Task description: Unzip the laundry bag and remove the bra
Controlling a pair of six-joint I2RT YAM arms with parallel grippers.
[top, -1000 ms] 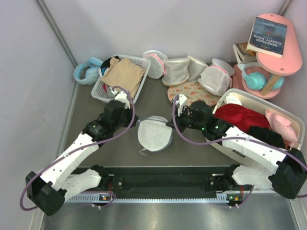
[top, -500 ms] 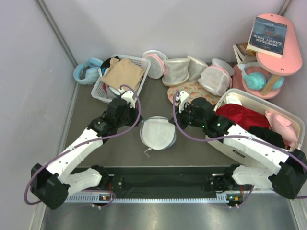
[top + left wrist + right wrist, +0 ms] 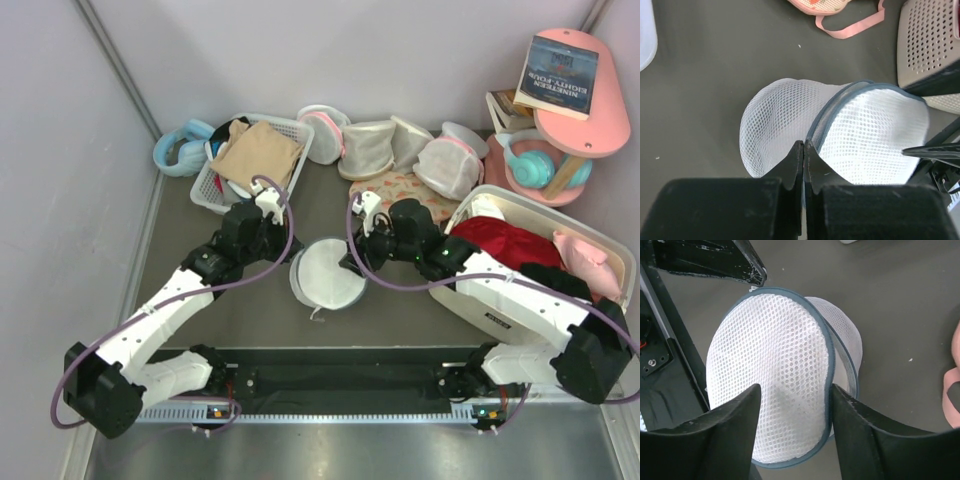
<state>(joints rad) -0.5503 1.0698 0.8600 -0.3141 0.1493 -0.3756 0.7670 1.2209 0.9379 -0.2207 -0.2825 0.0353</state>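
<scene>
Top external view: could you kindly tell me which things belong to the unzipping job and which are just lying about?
Job in hand: laundry bag; left gripper, shut on its rim; right gripper, open astride it. The bra is not visible.

Lying about: pink-trimmed mesh bags; slatted basket; tan cloth; red garment; book; blue headphones; teal headphones.

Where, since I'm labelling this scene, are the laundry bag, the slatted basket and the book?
laundry bag [image 3: 327,272], top view, mesh dome centre.
slatted basket [image 3: 208,186], top view, its left wall.
book [image 3: 558,72], top view, its cover.
</scene>
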